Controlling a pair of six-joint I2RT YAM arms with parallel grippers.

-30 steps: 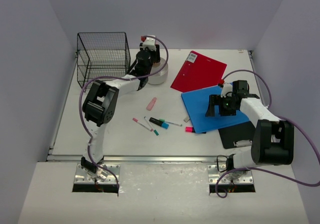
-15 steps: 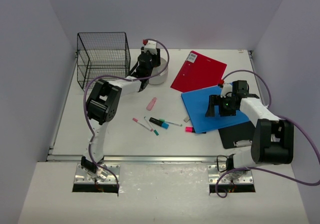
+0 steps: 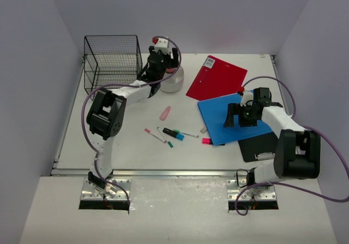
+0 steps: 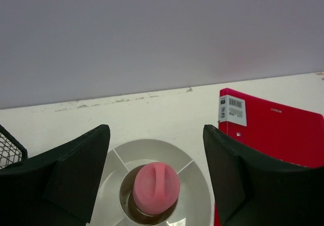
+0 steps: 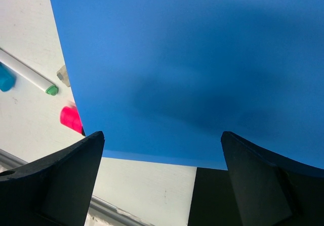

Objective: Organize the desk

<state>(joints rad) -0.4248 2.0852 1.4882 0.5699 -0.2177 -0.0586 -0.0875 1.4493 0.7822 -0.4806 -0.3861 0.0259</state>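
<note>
Presently, left gripper [image 4: 155,131] outstretched, open over dish [image 4: 196,184], right gripper [image 5: 162,136] open over blue folder [image 5: 202,59]

Plain pale lavender walls [image 3: 191,15] on three sides, soft even light, a whitish ledge [image 3: 180,216] in front
</note>
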